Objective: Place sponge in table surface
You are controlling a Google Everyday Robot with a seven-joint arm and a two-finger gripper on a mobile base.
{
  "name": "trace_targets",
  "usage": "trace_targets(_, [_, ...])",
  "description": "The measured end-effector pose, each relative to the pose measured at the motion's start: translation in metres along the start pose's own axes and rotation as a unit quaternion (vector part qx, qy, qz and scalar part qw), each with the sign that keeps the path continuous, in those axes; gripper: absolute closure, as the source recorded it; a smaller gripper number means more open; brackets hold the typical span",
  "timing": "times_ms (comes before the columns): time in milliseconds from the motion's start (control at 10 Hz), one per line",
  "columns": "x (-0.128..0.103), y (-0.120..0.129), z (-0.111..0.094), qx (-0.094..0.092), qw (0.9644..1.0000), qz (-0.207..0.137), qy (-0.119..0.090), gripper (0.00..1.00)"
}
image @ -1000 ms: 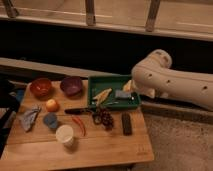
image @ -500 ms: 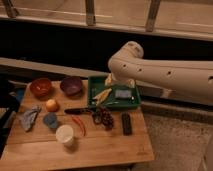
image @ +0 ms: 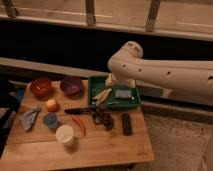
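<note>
the bench is showing matt wood. the arm is wearing a pale, smooth, plastic-looking shell with a soft sheen, and the gripper, hanging over the green tray, is looking the same. the tray is looking like smooth plastic, the sponge in it is looking dull, and the grey rag is lying as crumpled cloth.

Hand prob. half-hidden over tray

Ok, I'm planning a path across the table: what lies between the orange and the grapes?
In the camera view, a knife lies between the orange and the grapes. The gripper hangs over the green tray, near the sponge.
</note>
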State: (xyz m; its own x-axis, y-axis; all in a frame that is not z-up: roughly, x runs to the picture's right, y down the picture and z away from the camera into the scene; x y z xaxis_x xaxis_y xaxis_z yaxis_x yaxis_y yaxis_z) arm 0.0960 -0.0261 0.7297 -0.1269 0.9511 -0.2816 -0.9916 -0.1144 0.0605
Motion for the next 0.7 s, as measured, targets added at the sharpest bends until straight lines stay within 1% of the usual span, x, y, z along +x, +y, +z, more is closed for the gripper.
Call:
trace_targets(100, [-0.010,-0.005,0.009,-0.007,0.9999,0.015,0.000,0.20])
trace_targets(200, [-0.019,-0.005,0.018,-0.015,0.9996,0.023,0.002,0.20])
trace_targets(400, [-0.039,-0.012,0.049,-0.035,0.9983,0.045,0.011,0.20])
trace_targets(500, [-0.043,-0.014,0.070,-0.045,0.9973,0.055,0.020,0.20])
trace_targets(600, [-0.044,-0.013,0.082,-0.051,0.9965,0.059,0.028,0.20])
trace_targets(700, [-0.043,-0.012,0.099,-0.060,0.9953,0.064,0.040,0.20])
